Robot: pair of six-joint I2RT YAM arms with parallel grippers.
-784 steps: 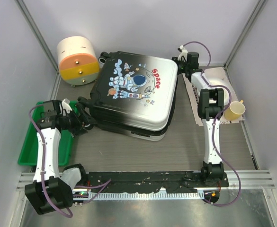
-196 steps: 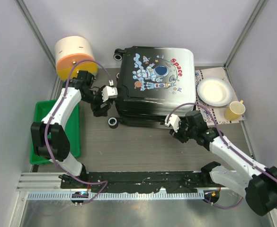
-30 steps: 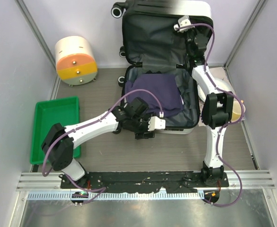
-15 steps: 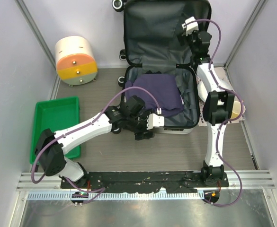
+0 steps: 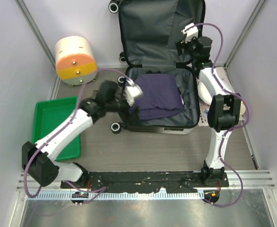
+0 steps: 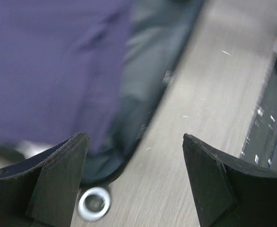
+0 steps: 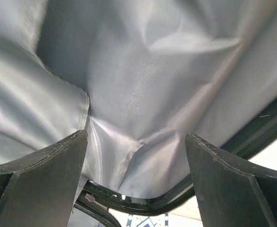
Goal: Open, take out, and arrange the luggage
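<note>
The luggage stands open, its lid upright against the back wall and showing dark grey lining. Its lower half lies flat on the table with a folded purple cloth inside. My left gripper hovers open over the lower half's left edge. In the left wrist view it frames bare table, with the purple cloth and a black wheel to the left. My right gripper is open beside the lid's right side. In its wrist view it faces the lining, holding nothing.
A cream-and-orange cylinder stands at the back left. A green tray lies at the left edge. A white plate and a yellow cup sit on a patterned mat to the right, partly behind my right arm.
The lid has swung further up and back. My left arm left the case's front edge and rose to its left side. The right gripper stayed by the lid.
</note>
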